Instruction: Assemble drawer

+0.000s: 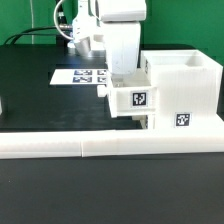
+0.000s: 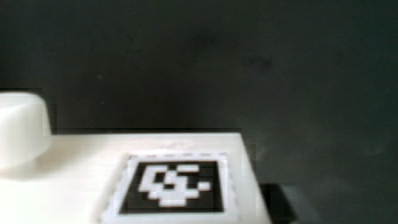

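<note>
Nearest the camera in the exterior view, a low white wall strip (image 1: pixel 100 148) runs across the black table (image 1: pixel 40 100). Just behind it stands the shell (image 1: pixel 185 95), a hollow box with a tag on its front. A tray (image 1: pixel 133 100) sits partly inside the shell's opening, its tagged face sticking out directly below the gripper (image 1: pixel 122 78). The fingers are hidden behind the arm's body, so whether they are apart or gripping cannot be told. Beyond them lies the marker board (image 1: pixel 85 75). The wrist view shows a tagged white surface (image 2: pixel 178 180) close beneath.
</note>
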Controlling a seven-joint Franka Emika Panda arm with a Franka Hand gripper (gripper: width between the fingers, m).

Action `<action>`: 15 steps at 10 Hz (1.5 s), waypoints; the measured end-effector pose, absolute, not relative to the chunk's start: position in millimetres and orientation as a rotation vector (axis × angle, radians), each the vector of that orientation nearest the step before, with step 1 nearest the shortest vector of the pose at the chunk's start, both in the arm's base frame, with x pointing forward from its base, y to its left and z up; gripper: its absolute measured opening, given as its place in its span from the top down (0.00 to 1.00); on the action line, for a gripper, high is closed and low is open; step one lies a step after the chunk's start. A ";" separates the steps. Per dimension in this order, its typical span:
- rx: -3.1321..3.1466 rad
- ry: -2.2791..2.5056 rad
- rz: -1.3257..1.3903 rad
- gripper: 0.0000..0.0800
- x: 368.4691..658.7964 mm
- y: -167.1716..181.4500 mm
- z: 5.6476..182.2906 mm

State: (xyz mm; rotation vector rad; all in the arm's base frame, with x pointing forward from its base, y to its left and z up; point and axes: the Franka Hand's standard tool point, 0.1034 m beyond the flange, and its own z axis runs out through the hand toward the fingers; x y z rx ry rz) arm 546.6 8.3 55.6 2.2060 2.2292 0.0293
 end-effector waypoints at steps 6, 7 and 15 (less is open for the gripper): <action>2.226 2.227 -0.053 0.20 549.2 1.5 90.2; 2.227 2.219 -0.062 0.20 549.5 -2.6 100.6; 2.216 2.363 -0.001 0.19 549.9 -44.7 106.8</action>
